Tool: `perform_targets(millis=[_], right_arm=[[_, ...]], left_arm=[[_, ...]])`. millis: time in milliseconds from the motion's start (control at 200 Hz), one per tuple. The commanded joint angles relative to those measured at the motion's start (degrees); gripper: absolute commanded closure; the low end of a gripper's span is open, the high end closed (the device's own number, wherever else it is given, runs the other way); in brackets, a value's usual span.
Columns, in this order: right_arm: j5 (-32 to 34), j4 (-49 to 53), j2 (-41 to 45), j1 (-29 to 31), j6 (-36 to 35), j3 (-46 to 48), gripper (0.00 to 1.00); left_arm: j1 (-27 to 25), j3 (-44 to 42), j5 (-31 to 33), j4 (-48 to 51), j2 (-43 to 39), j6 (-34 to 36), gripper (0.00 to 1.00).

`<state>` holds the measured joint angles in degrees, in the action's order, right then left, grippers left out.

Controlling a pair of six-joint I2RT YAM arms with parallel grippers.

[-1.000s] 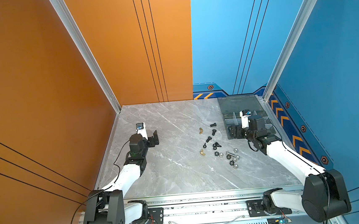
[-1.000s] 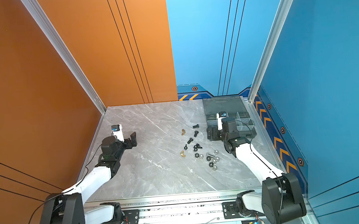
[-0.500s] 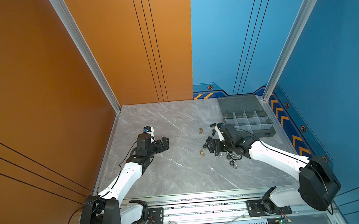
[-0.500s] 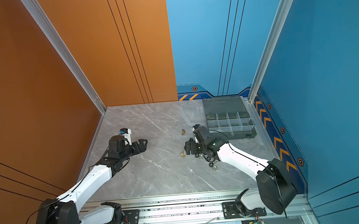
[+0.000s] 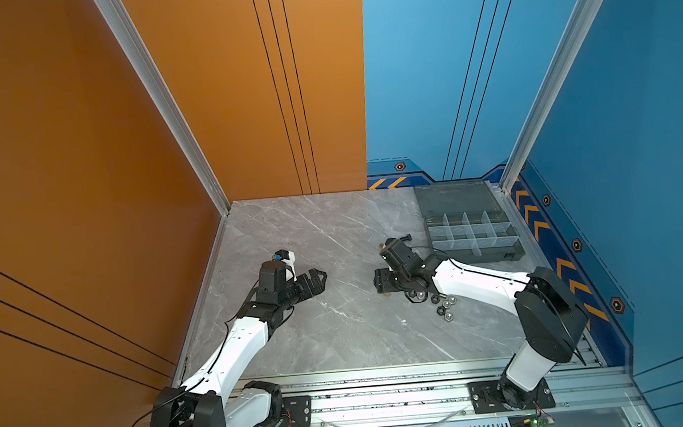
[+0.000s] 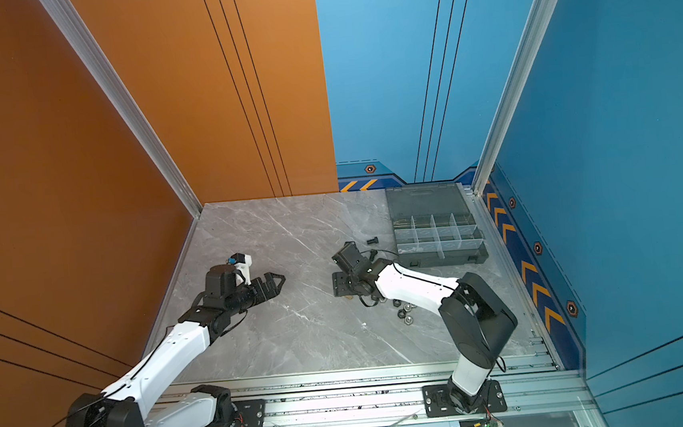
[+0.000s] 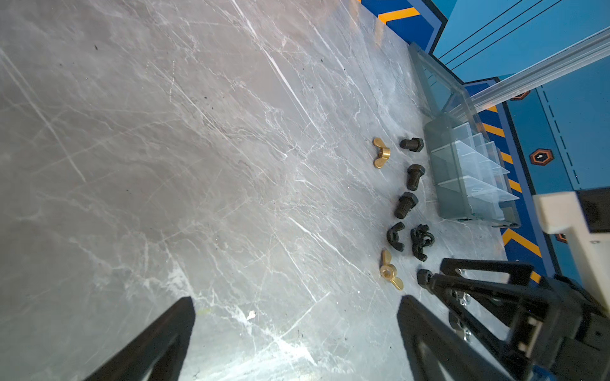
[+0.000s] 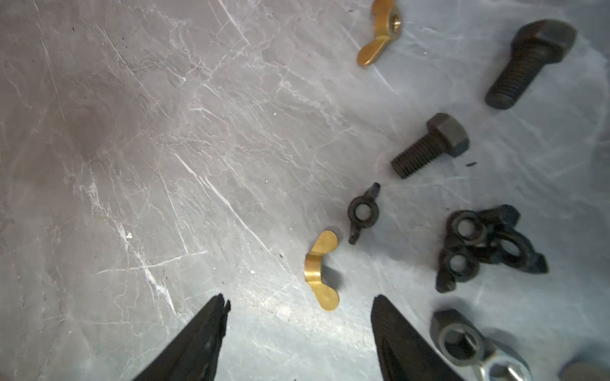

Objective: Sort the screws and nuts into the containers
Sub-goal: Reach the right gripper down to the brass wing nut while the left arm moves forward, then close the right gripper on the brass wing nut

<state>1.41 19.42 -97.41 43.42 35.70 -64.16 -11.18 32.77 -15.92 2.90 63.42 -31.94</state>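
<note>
Lining up a pick: in both top views the right gripper (image 5: 382, 283) hangs over loose hardware near the organizer box (image 5: 476, 254); the left gripper (image 5: 319, 275) is spread, empty. Left wrist view: black hex bolts (image 7: 415, 176) lie beside the box. Right wrist view: jaws spread, brass wing nut (image 8: 321, 270) just ahead; next, straddle and pinch it.

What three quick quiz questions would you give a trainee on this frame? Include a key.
1. True or false: the right gripper is clamping a bolt.
2. Which part lies just ahead of the gap between its jaws? A) black bolt B) brass wing nut C) silver nut
3. How many brass wing nuts show in the left wrist view?
Key: 1 false, its jaws are open with nothing between them; 2 B; 3 two.
</note>
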Motion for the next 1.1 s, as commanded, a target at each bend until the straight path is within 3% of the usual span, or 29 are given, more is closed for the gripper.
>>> perform_targets(millis=[0, 816, 1091], right_arm=[[2.6, 3.3, -2.8, 0.4, 1.4, -3.0, 0.33], [3.8, 6.9, -12.4, 1.0, -0.5, -8.5, 0.59], [3.5, 7.2, -13.4, 0.8, -1.0, -8.7, 0.63]], left_arm=[[0.7, -0.4, -2.9, 2.0, -0.5, -0.8, 0.02], [1.5, -0.5, -4.5, 2.7, 0.6, -1.0, 0.02], [1.5, -0.5, -4.5, 3.2, 0.7, -0.9, 0.02]])
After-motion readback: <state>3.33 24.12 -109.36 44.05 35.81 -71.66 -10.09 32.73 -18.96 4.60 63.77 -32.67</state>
